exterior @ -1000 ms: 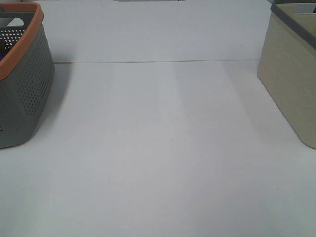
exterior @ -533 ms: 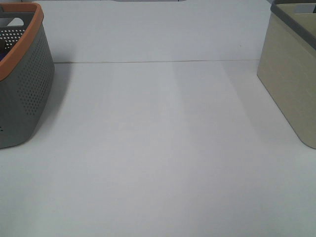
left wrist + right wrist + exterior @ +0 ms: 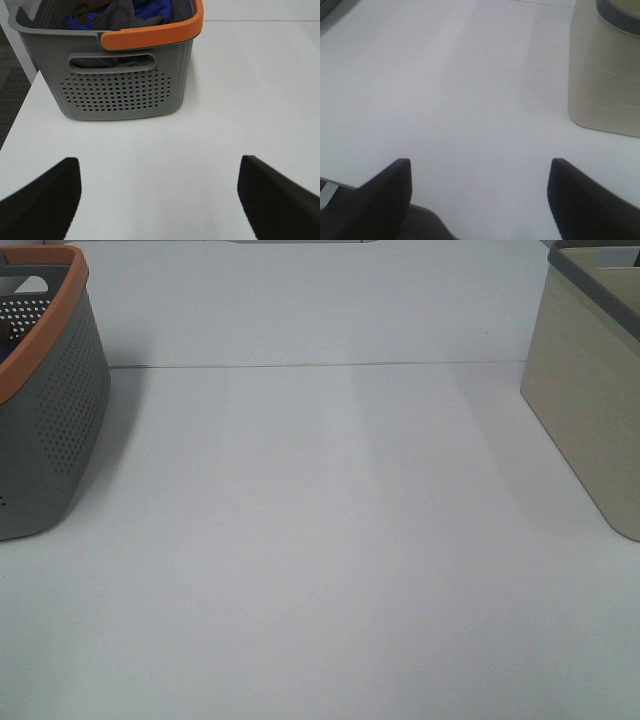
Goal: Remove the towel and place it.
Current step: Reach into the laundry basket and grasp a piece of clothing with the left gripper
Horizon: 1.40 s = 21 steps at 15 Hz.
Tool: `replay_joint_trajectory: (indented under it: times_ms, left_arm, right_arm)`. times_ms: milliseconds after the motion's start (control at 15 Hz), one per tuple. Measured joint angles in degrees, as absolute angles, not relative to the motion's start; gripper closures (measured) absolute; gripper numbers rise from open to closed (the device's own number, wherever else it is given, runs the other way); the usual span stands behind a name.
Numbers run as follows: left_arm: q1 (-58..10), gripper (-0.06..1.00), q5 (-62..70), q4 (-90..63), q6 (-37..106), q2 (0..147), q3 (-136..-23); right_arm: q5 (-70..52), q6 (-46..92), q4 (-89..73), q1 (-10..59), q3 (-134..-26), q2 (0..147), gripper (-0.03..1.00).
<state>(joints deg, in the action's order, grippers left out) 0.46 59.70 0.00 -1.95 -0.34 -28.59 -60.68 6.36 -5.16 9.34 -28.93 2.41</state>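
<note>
The left gripper (image 3: pixel 157 162) and right gripper (image 3: pixel 480 162) are gaping wide, empty, above the desk (image 3: pixel 320 540). The orange-rimmed basket (image 3: pixel 50 410), upper left, is holding the towel (image 3: pixel 115 15).

Grey basket (image 3: pixel 120 95), hole pattern, orange rim (image 3: pixel 150 36); towel (image 3: pixel 117 15) dk grey; beige basket (image 3: pixel 585 410); table (image 3: pixel 320 540) white.

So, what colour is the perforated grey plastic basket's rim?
Orange rim; clearest in left wrist view.

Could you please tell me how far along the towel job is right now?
Nothing looks done: the grey basket holds a heap of blue and grey cloth, the grey piece likely the towel. Nothing is in hand: the left pincer and right pincer are both open and empty. Remaining: grasp, lift out, set down.
</note>
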Motion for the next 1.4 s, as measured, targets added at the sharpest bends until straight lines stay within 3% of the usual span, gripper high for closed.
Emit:
replay_joint_trajectory:
  times_ms: [267,667,933,1400]
  left_arm:
    - [0.5,0.14,59.5,1.7,-4.2,0.6,-30.9]
    - [0.5,0.14,54.5,9.0,-10.7,16.2,-38.8]
    - [0.5,0.17,47.2,17.4,-26.5,34.4,-47.4]
    - [0.5,0.17,43.5,20.5,-36.1,61.6,-62.5]
  right_arm:
    - [-60.7,6.4,-5.2,9.3,-28.9,2.4,0.22]
    - [-60.7,6.4,-5.2,9.3,-28.9,2.4,0.22]
    - [-60.7,6.4,-5.2,9.3,-28.9,2.4,0.22]
    - [-60.7,6.4,-5.2,9.3,-28.9,2.4,0.22]
